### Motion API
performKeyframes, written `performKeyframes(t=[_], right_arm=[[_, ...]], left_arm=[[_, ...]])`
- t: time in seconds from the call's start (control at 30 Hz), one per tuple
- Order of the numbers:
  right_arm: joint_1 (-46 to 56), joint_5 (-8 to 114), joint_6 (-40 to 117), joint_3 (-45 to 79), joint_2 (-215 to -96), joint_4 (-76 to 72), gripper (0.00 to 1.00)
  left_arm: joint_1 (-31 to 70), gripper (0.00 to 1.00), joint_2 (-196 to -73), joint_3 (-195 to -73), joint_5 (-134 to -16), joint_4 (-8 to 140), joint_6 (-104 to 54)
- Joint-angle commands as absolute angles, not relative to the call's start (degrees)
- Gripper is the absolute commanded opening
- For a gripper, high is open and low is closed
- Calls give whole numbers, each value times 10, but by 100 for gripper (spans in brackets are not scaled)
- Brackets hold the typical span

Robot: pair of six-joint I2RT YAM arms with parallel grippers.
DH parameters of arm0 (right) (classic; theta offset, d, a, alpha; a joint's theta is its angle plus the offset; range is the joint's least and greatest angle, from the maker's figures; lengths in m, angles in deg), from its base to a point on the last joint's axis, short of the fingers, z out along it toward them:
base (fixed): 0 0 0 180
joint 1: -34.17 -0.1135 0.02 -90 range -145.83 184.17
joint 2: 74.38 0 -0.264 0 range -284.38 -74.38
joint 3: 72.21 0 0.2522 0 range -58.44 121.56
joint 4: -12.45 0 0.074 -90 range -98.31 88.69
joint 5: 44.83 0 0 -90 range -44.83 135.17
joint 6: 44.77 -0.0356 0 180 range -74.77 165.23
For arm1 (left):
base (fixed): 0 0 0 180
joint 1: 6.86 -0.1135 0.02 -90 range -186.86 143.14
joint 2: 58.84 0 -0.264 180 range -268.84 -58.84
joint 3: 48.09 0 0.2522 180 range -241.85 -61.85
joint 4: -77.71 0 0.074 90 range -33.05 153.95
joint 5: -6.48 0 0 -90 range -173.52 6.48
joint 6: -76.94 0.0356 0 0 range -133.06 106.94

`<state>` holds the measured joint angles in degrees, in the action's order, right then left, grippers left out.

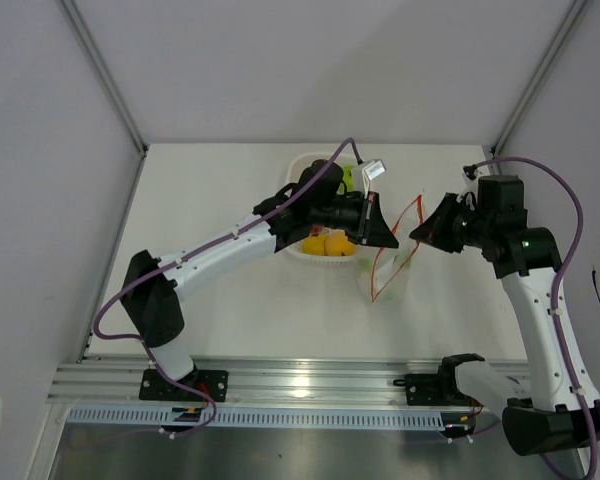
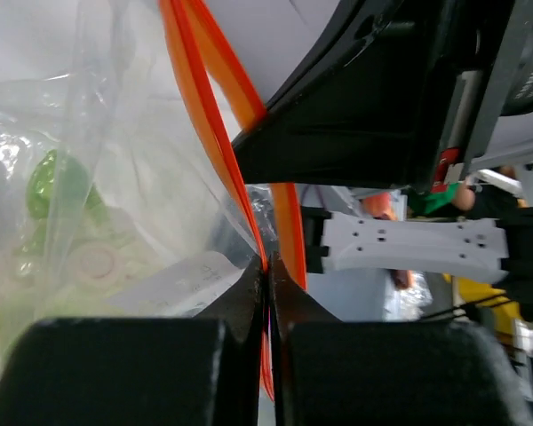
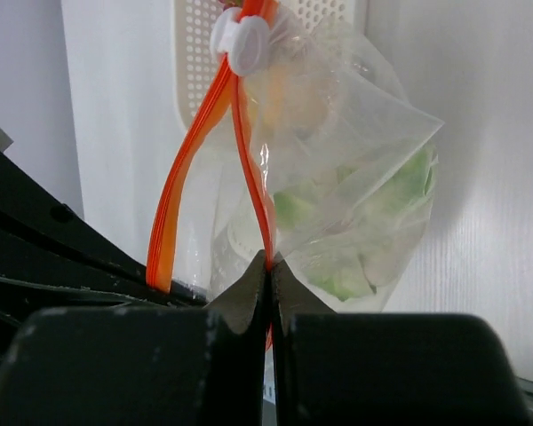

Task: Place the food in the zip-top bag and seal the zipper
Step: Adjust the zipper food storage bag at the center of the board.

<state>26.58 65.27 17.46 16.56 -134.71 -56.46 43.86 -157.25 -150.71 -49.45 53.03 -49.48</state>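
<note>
The clear zip-top bag (image 1: pixel 388 283) hangs between my two grippers, its mouth spread apart. My left gripper (image 1: pixel 388 238) is shut on one side of the orange zipper (image 2: pixel 204 115); its jaws pinch the strip (image 2: pixel 268 266). My right gripper (image 1: pixel 418 236) is shut on the other side of the zipper (image 3: pixel 249 169), just below the white slider (image 3: pixel 242 43). Green food (image 3: pixel 409 182) shows through the bag's plastic. More food, yellow and orange fruits (image 1: pixel 326 243), lies in the white basket (image 1: pixel 302 165) behind the left gripper.
The white perforated basket (image 3: pixel 195 71) stands to the left of the bag and a little further back, touching or nearly touching it. A green piece (image 1: pixel 348 178) lies at the basket's far side. The left arm stretches across the basket. Grey walls enclose the table on three sides.
</note>
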Motion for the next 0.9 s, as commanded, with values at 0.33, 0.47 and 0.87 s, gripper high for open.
performKeyframes(t=[0.33,0.47,0.87], right_arm=[[261,580,139,198,-1278,-568,0],[258,579,132,130,-1274,-525,0],[251,511,204,105,-1318,-497,0]], left_arm=[[439,1,-1524,-1469,-416,543,-547],[417,1,-1547,-1461,-492,480,-502],[397,1,-1635,-1530,-450,550,-539]])
